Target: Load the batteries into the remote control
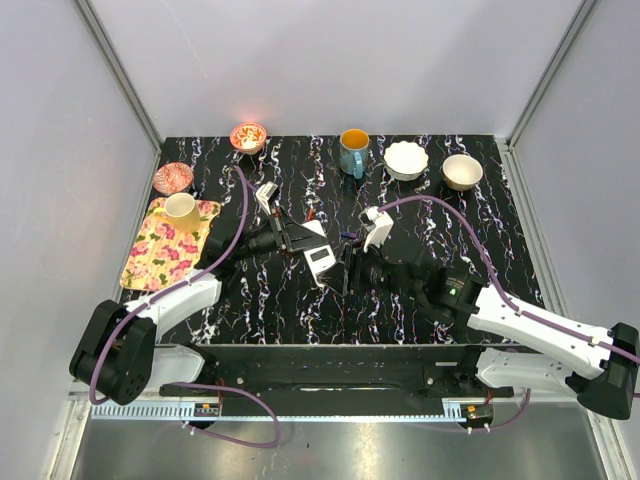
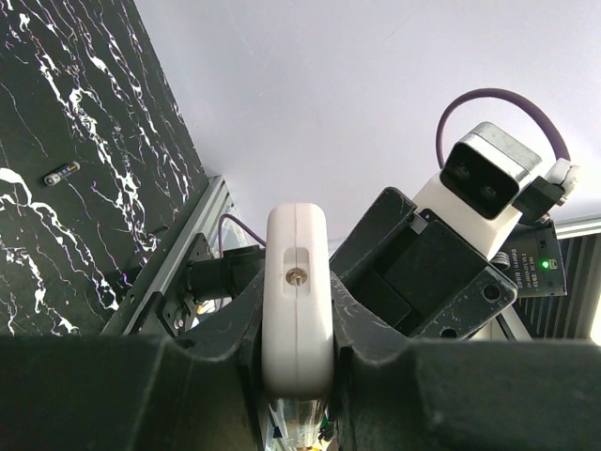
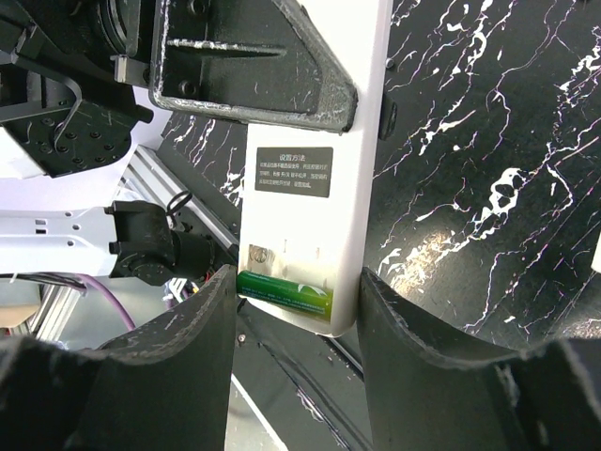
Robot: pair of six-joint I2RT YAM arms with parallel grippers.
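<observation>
The white remote control (image 3: 315, 141) was held plain back up, a dark label midway. A green battery (image 3: 285, 292) lay crosswise in its open compartment at 6 o'clock. A dark battery (image 2: 61, 175) lay on the table at 10 o'clock.

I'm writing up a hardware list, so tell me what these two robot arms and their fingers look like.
The left arm and right arm share white shells over black joints and bulky black bases. A purple cable loops along each. A white camera block sits at each wrist. The fingers are thick, black and scuffed, with curved inner faces.
</observation>
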